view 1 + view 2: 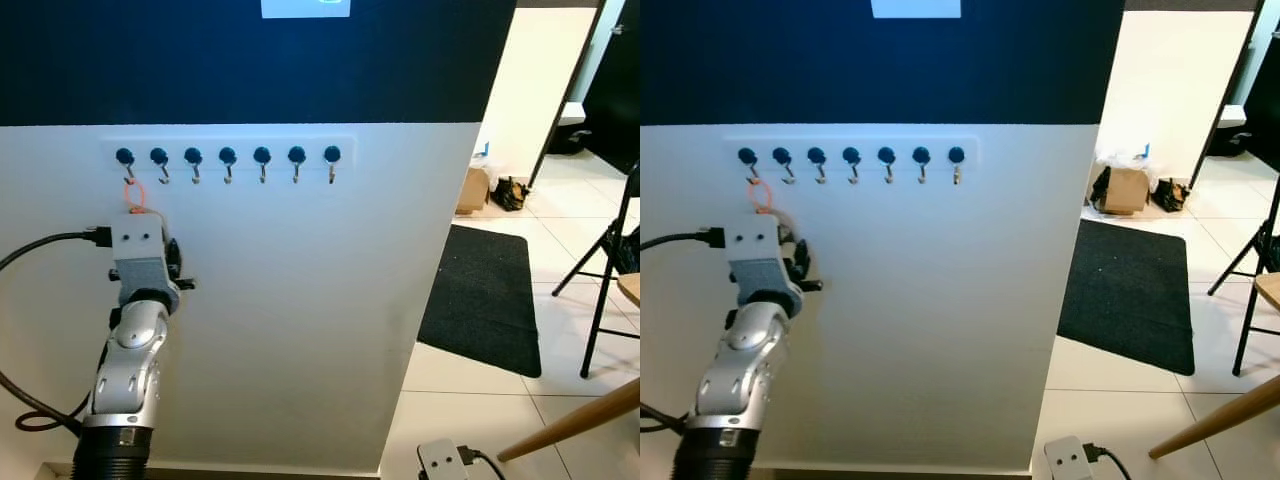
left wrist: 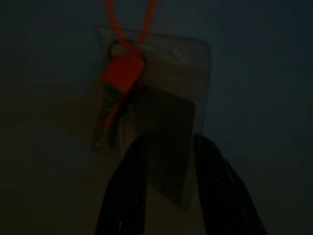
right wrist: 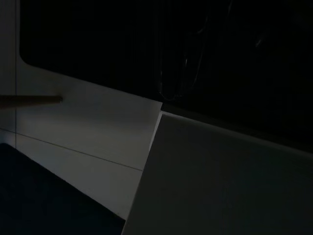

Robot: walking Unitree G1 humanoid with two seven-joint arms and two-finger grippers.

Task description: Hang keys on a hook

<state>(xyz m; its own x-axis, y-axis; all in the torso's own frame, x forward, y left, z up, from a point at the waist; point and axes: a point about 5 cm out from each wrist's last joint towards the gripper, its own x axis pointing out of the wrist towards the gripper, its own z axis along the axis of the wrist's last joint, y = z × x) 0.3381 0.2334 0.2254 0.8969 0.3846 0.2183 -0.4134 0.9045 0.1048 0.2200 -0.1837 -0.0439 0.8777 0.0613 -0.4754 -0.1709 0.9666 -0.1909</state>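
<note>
In the left eye view, the left arm reaches up to the white wall. An orange loop point(image 1: 133, 195) hangs from the first hook point(image 1: 127, 172) on the left of a row of seven hooks point(image 1: 228, 164). The loop sits just above the arm's wrist block. The wall is dark blue on top and white below. To the right there is a tiled floor point(image 1: 470, 400) with a black mat point(image 1: 484, 295), a cardboard box point(image 1: 472, 189) and a folding chair point(image 1: 612, 270).

The right eye view shows the same scene.

In the left wrist view, it is very dark. The left gripper point(image 2: 168, 152) has its two black fingers a little apart. The keys point(image 2: 115, 110) hang beside a clear plastic sleeve point(image 2: 161, 117) under the orange loop. The sleeve's bottom edge lies between the fingers; I cannot tell if they pinch it.

In the right wrist view, it is dark too. Some pale floor tiles point(image 3: 88, 132) show. I cannot tell how the right gripper's fingers stand.
</note>
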